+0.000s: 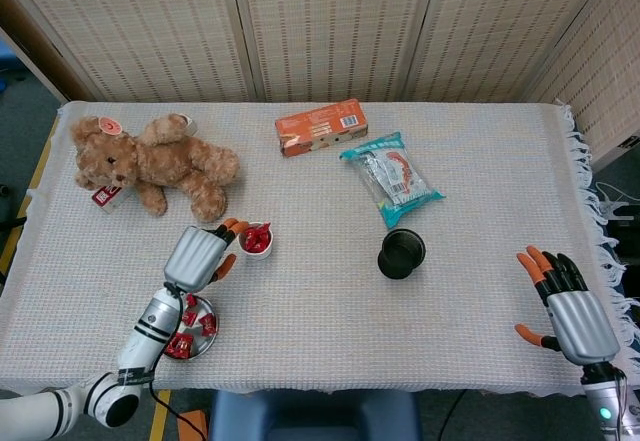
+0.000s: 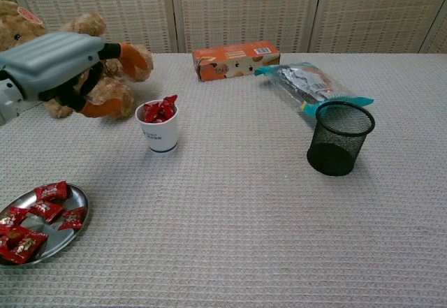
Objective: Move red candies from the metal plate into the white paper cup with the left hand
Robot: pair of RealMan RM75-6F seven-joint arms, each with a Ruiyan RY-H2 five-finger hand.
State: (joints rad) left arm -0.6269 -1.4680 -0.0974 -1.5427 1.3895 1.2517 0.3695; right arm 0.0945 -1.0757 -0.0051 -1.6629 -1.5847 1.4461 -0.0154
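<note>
The white paper cup (image 2: 160, 130) (image 1: 257, 242) stands left of the table's middle with red candies (image 2: 159, 110) heaped in it. Several red candies (image 2: 31, 221) (image 1: 189, 326) lie on the metal plate (image 2: 70, 235) (image 1: 207, 334) at the front left. My left hand (image 2: 59, 70) (image 1: 197, 254) hovers left of the cup, between cup and plate, its fingers spread and nothing in it. Far off at the front right edge, my right hand (image 1: 568, 306) is open and empty; only the head view shows it.
A teddy bear (image 1: 150, 164) (image 2: 28, 42) lies at the back left. An orange box (image 1: 321, 126) (image 2: 235, 60), a teal snack bag (image 1: 391, 178) (image 2: 314, 88) and a black mesh pen cup (image 1: 402, 253) (image 2: 340, 137) sit toward the middle and right.
</note>
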